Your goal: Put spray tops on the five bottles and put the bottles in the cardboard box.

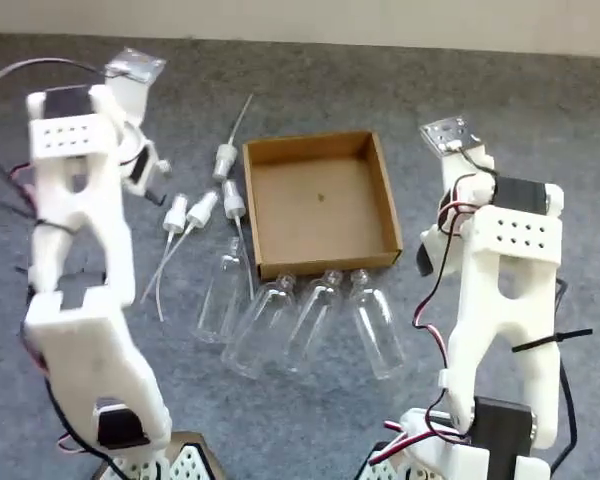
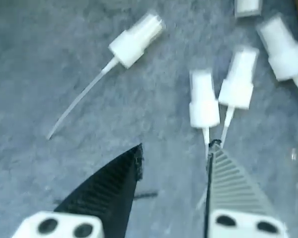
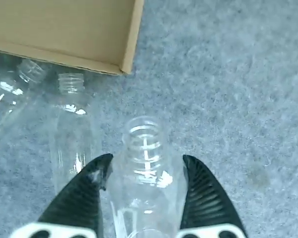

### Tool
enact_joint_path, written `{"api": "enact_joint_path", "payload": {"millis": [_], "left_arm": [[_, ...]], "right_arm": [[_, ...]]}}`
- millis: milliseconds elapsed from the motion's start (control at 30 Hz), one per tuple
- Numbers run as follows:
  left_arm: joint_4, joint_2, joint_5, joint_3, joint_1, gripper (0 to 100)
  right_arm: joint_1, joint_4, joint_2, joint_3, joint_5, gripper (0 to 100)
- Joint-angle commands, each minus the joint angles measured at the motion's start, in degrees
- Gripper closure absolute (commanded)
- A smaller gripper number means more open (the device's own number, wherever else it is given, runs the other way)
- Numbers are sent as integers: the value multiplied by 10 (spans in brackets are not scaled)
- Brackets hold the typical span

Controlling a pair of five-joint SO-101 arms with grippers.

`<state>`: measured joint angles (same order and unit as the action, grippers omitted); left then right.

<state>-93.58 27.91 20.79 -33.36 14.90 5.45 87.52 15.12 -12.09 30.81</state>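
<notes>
Can't see the lower half of the bottle [image 3: 144, 136] between the right gripper [image 3: 146, 158] fingers in the right wrist view, chopped off by the frame edge. Same deal for the third bottle [image 3: 7, 94] over, sliced at the side, and the cardboard box [image 3: 64, 29], mostly out of frame. No telling about real contact between pads and bottle either. Left wrist view, pretty smeary: cropped spray top [image 2: 247, 6] down to a stub, neighbouring spray top [image 2: 284, 49] minus its tube end. From the high view, no judging that gripper's fingertips, buried behind its own arm.
</notes>
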Motion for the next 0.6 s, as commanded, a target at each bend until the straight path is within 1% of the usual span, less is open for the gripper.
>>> {"api": "enact_joint_path", "payload": {"millis": [0,167,267,467,500,567], "left_arm": [[-4,124,-30,-137,-33,820],[-7,240,-45,-249,-44,825],[-8,289,-45,-297,-44,825],[-8,356,-45,-323,-48,830],[-8,363,-45,-322,-48,838],[-11,373,-45,-324,-45,886]], "right_arm": [[-7,-8,24,8,7,995],[-34,-6,26,6,7,995],[-39,-6,26,6,7,995],[-44,-6,26,5,6,995],[-44,-6,27,5,6,995],[-44,-5,27,5,6,995]]}}
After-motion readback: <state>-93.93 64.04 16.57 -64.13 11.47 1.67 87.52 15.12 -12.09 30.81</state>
